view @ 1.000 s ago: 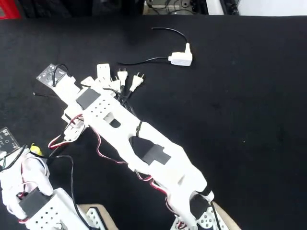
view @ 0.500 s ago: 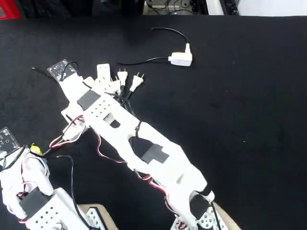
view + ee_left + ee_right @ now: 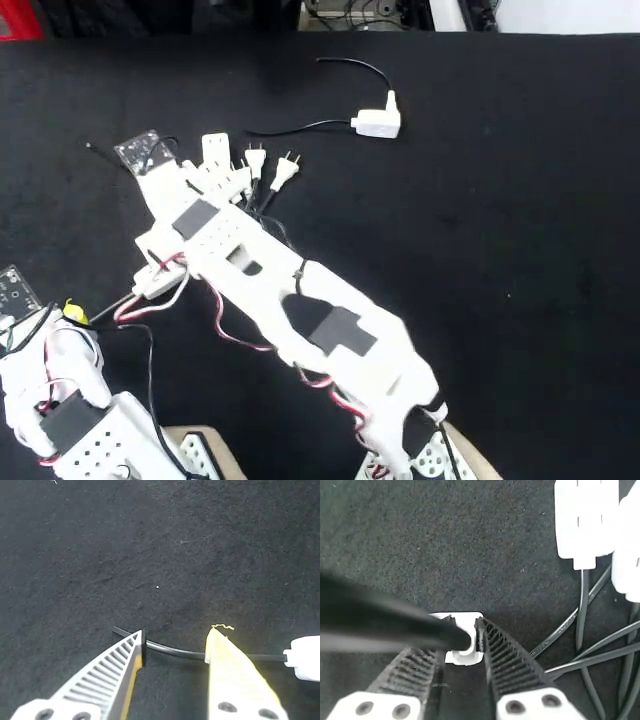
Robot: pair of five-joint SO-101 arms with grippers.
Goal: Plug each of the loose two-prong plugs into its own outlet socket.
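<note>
My right gripper (image 3: 465, 622) is shut on a small white connector (image 3: 465, 656) lying on the black table; a blurred black cable crosses in front of it. In the high view that right gripper (image 3: 215, 173) lies just below a white socket block (image 3: 214, 147). Two white two-prong plugs (image 3: 255, 158) (image 3: 288, 166) lie beside it, prongs pointing away from the arms, and white slotted outlet sockets appear in the right wrist view. My left gripper (image 3: 177, 632) is open over a thin black cable (image 3: 175, 651) on the table.
A white outlet adapter (image 3: 377, 123) with its black cord lies at the back centre of the black table (image 3: 520, 220). The left arm (image 3: 60, 400) stays at the front left corner. Black plug cables (image 3: 585, 610) run close beside my right gripper.
The right arm's wrist has swung to the right and slightly away, its camera board shifting toward the socket block. The left arm has not moved.
</note>
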